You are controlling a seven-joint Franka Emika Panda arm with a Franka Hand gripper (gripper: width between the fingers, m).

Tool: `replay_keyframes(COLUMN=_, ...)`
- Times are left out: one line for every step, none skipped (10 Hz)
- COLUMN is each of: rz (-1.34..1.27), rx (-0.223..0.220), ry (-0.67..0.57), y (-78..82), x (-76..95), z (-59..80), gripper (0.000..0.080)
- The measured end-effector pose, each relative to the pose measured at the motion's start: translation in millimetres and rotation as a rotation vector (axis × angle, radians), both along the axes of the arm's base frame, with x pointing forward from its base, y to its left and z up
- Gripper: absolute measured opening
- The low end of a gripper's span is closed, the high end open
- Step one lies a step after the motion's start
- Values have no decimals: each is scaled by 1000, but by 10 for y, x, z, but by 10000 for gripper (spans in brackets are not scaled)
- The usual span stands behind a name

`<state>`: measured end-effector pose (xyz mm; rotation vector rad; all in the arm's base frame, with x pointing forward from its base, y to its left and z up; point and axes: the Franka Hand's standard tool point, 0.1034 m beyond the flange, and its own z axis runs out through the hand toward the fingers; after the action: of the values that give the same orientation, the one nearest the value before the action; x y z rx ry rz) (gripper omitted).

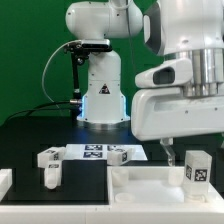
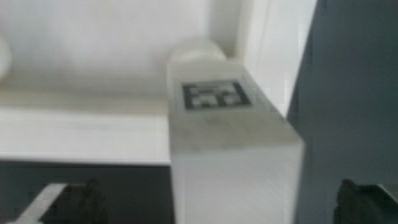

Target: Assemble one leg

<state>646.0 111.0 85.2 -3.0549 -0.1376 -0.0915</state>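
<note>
Leg point(image 1: 197, 168), a stubby white plastic block with smooth matte faces and a black-and-white square tag, is standing upright at about four o'clock in the exterior view, at a corner of the flat white tray-shaped panel point(image 1: 150, 192) with its raised rim; the gripper point(image 1: 186, 150) is hanging over it with fingers spread wide, gripping nothing. The wrist view alone is showing both dark fingertips point(image 2: 68, 203) sitting clear of the leg's sides; the exterior view alone is showing another leg point(image 1: 50, 162) and a third leg point(image 1: 118, 155) lying around eight o'clock and the marker board around six o'clock on the black table point(image 1: 30, 135), with the gripper's bulky white housing blocking the scene near two o'clock.
</note>
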Motion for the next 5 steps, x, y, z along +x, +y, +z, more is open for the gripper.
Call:
replay_keyframes(rz=-4, rx=-1, ry=71, y=8, x=-47, z=-57, gripper=649)
replay_keyframes(rz=-30, rx=-1, ry=96, y=30, x=-46, z=-80, gripper=649)
replay_keyframes(rz=-34, rx=0, ry=89, y=23, x=-32, z=-76, gripper=534)
replay_keyframes(rz=-35, rx=-1, ry=90, y=20, x=-33, z=-79, gripper=534)
replay_keyframes(rz=-77, rx=2, ry=94, y=26, x=-34, z=-81, gripper=397)
